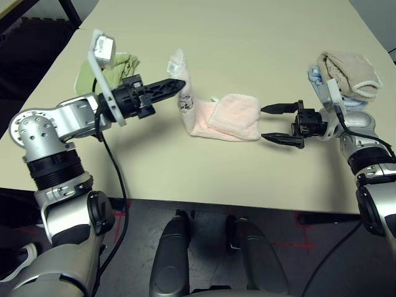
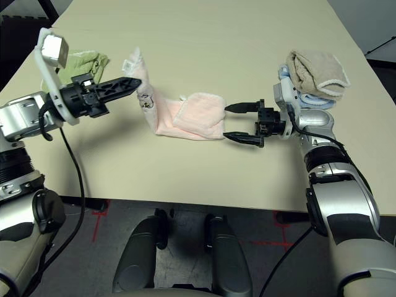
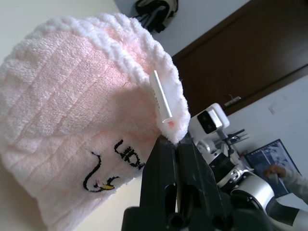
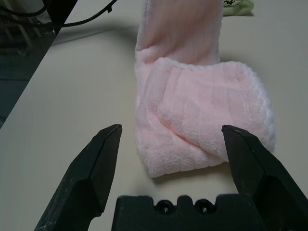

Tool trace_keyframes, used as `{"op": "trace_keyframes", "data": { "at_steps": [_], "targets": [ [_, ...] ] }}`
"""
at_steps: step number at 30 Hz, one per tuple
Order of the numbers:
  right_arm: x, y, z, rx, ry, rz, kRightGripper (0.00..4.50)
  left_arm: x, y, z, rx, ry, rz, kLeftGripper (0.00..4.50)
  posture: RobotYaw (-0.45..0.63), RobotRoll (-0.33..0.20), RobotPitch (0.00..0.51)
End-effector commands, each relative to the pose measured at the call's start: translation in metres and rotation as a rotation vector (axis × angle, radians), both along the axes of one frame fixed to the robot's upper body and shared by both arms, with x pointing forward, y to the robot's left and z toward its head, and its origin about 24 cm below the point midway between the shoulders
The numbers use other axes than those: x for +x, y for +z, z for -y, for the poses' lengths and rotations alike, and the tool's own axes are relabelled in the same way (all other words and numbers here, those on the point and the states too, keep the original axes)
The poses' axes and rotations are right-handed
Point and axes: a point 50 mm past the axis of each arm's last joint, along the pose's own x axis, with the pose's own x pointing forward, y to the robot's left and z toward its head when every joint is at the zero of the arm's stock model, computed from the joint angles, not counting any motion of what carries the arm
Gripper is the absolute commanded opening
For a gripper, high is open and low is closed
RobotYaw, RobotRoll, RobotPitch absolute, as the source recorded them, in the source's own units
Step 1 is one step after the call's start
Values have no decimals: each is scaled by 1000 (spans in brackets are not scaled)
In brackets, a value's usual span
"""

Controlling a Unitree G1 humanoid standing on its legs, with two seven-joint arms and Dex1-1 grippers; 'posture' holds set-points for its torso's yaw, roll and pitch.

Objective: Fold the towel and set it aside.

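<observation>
The pale pink towel (image 1: 216, 117) with white scalloped trim lies mid-table, its right end folded over itself. My left gripper (image 1: 180, 85) is shut on the towel's left corner and holds it raised off the table, the dark embroidered motif (image 3: 108, 166) hanging just below the pinch. A white tag (image 3: 161, 96) sticks up beside the held edge. To the right of the folded end, my right gripper (image 1: 267, 124) stands open a short way off, touching nothing; in the right wrist view the folded end (image 4: 207, 120) lies just beyond its fingertips (image 4: 108, 139).
A light green towel (image 1: 117, 68) lies behind my left forearm at the table's left. A beige towel (image 1: 349, 71) on a blue one sits at the far right, behind my right wrist. The table's front edge (image 1: 216, 201) runs close below both arms.
</observation>
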Motion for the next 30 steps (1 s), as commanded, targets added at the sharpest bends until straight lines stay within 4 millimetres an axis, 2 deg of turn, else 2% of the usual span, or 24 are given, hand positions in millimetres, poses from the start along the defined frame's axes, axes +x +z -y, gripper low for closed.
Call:
{"op": "trace_keyframes", "data": {
  "at_steps": [1,7,19,30],
  "targets": [
    [-1,1,10,-9,-29,-3,4500,3,0,15,6,-49,5,47,46,0,188],
    [-2,5,20,6,-66,-19,4500,6,-7,34,33,-129,-12,47,37,0,190],
    [-10,5,41,-21,-120,-11,4500,15,-26,38,114,-120,-37,47,15,0,198],
    [-8,3,36,-25,-109,-7,4500,13,-26,80,102,-264,-25,47,12,0,199]
  ]
}}
